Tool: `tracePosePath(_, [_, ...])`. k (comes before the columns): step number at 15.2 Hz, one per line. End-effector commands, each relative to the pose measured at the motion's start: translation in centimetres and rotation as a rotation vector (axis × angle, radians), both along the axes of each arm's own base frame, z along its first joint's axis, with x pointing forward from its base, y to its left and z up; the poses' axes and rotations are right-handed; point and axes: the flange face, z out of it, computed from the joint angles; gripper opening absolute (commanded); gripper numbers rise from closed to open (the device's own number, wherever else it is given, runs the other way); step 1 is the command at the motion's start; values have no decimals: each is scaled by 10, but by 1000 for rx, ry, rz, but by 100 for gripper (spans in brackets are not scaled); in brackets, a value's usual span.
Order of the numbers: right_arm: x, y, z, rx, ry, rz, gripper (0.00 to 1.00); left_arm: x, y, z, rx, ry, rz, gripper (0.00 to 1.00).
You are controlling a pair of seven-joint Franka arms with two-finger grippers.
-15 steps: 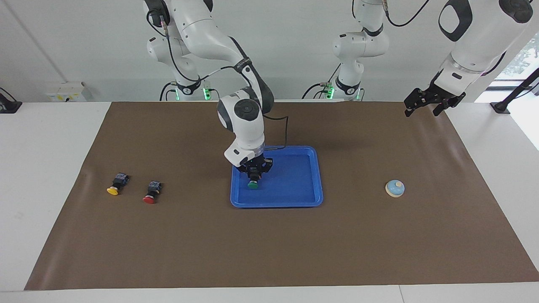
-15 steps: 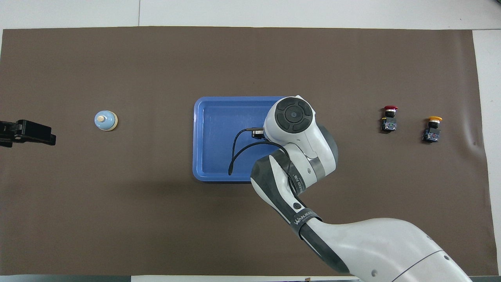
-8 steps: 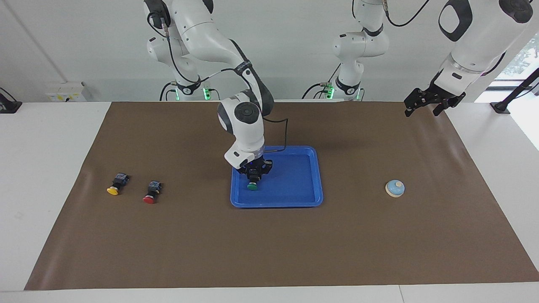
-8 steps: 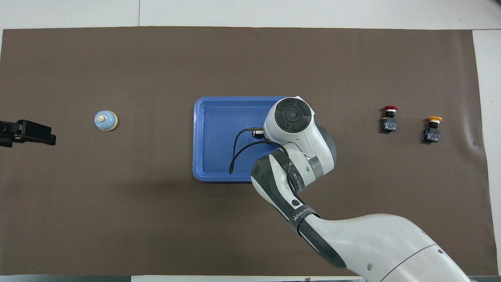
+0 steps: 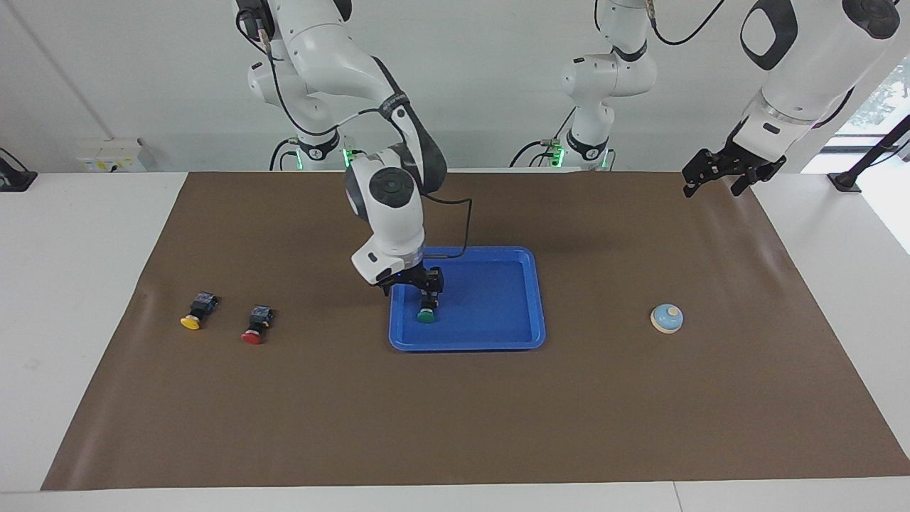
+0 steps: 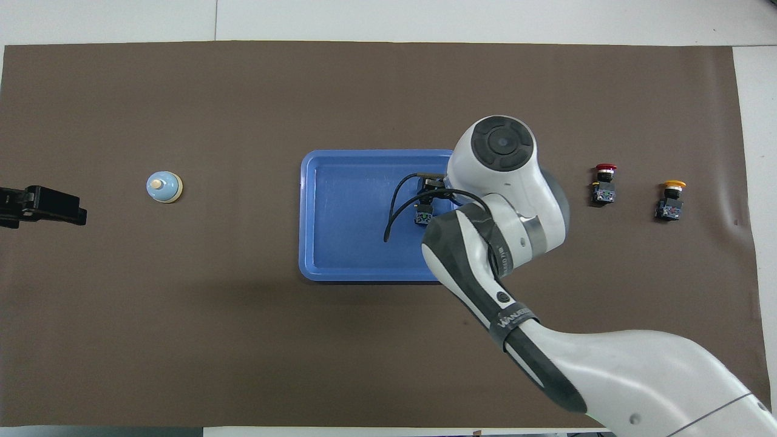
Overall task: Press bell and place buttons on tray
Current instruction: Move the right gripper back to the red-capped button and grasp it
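Note:
The green button point(image 5: 426, 313) lies in the blue tray point(image 5: 498, 344), at the tray's end toward the right arm; it also shows in the overhead view point(image 6: 423, 213) in the tray point(image 6: 309, 212). My right gripper point(image 5: 411, 286) is open and empty, just above the button and off it toward the right arm's end. The red button point(image 5: 254, 326) and the yellow button point(image 5: 197, 313) lie on the brown mat toward the right arm's end. The light-blue bell point(image 5: 667, 318) sits on the mat toward the left arm's end. My left gripper point(image 5: 711, 190) waits open, raised over the mat's end edge.
A brown mat point(image 5: 455, 427) covers most of the white table. The right arm's cable point(image 6: 394, 209) hangs over the tray. In the overhead view the right arm covers part of the tray and the mat beside it.
My right gripper has let go of the green button, risen and moved toward the right arm's end. The button stays in the tray. The left arm has not moved.

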Motion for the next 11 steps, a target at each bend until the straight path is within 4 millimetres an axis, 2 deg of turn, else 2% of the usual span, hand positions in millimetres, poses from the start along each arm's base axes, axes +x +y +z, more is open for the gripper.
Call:
tracePosePath(1, [16, -70, 35, 9, -13, 26, 100, -1, 1, 7, -5, -2, 4, 100])
tracePosePath(3, [24, -123, 38, 5, 6, 75, 100, -1, 1, 7, -5, -2, 4, 100])
tracePosePath(5, [32, -189, 34, 4, 9, 97, 100, -1, 1, 7, -5, -2, 4, 100])
tracePosePath(6, [32, -212, 31, 2, 12, 108, 100, -1, 1, 7, -5, -2, 4, 100])
tracePosePath(9, [26, -262, 14, -4, 27, 108, 100, -1, 1, 7, -5, -2, 4, 100])
tracePosePath(11, [23, -279, -6, -6, -5, 117, 100, -1, 1, 7, -5, -2, 4, 100])
